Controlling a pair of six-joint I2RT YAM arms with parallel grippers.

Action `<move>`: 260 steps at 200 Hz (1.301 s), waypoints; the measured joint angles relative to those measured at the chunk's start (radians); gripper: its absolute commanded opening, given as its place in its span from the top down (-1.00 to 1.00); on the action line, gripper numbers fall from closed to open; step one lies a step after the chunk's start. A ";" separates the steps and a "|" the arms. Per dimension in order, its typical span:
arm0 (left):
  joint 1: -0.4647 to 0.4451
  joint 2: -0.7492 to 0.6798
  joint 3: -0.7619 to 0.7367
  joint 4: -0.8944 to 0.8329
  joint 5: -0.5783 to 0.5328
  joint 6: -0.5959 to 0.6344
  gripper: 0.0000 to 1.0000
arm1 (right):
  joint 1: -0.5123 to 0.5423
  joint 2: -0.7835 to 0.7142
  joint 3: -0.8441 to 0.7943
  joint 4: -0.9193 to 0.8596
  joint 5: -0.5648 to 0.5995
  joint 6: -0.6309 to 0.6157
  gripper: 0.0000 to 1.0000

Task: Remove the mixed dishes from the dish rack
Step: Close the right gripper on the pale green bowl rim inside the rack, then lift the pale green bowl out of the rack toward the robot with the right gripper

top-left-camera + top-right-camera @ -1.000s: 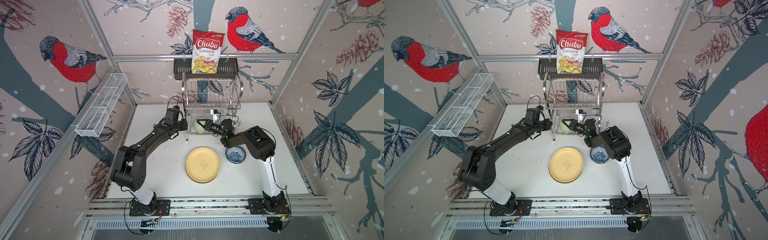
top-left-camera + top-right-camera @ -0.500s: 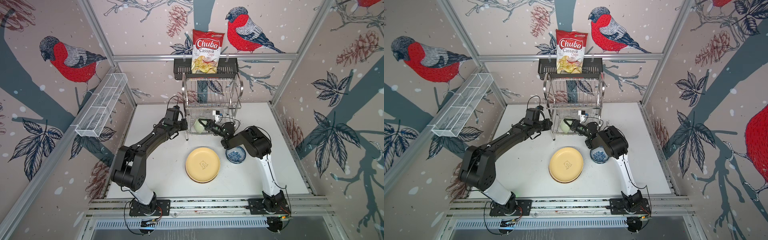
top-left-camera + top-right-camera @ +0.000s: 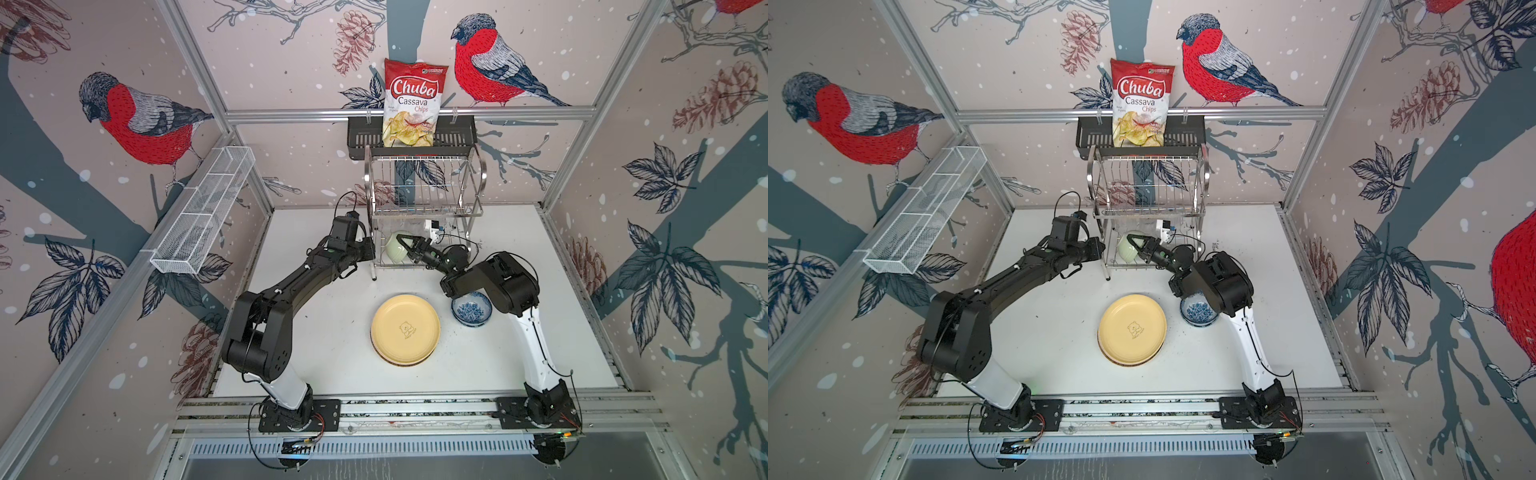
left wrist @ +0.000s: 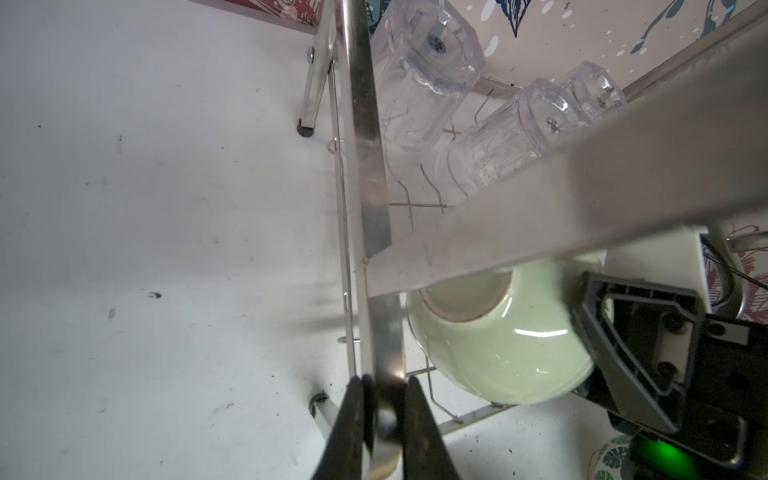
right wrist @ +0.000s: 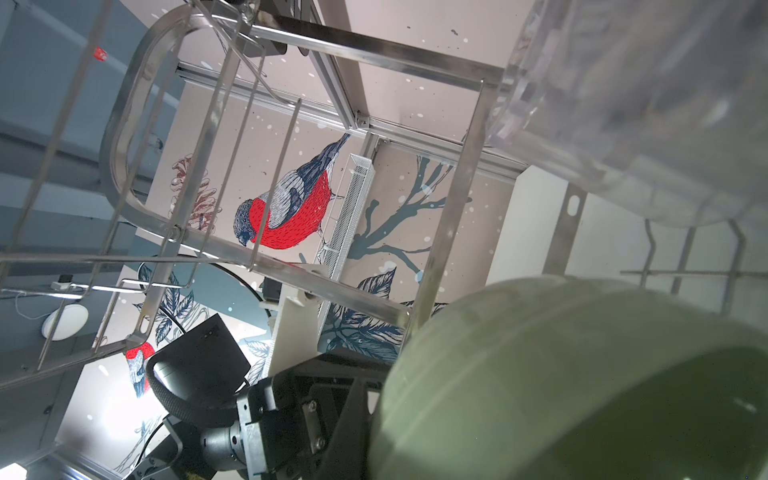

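A glossy pale green bowl point(image 3: 392, 247) lies tipped in the wire rack point(image 3: 424, 183)'s lower tier, its rim pinched by the right pincer point(image 3: 406, 248); the left pincer point(image 4: 384, 388) clamps a rack leg.

**Desk:** How are the two arms placed?

**Reporter:** The left arm point(image 3: 299, 278) runs low from its base, bent at the elbow, and reaches toward the back. The left gripper point(image 4: 382, 399) is pinched tight on a post of the dish rack point(image 4: 376, 166).

**Desk:** And the right?

**Reporter:** The right arm point(image 3: 511, 282) rises, folds sharply at the elbow and points in toward the middle. The right gripper point(image 3: 405, 243) is clamped on the rim of the pale green bowl point(image 4: 490, 349).
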 measured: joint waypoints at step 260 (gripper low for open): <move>0.000 0.000 -0.003 0.007 -0.008 0.007 1.00 | 0.013 -0.206 -0.158 -0.041 -0.044 0.024 1.00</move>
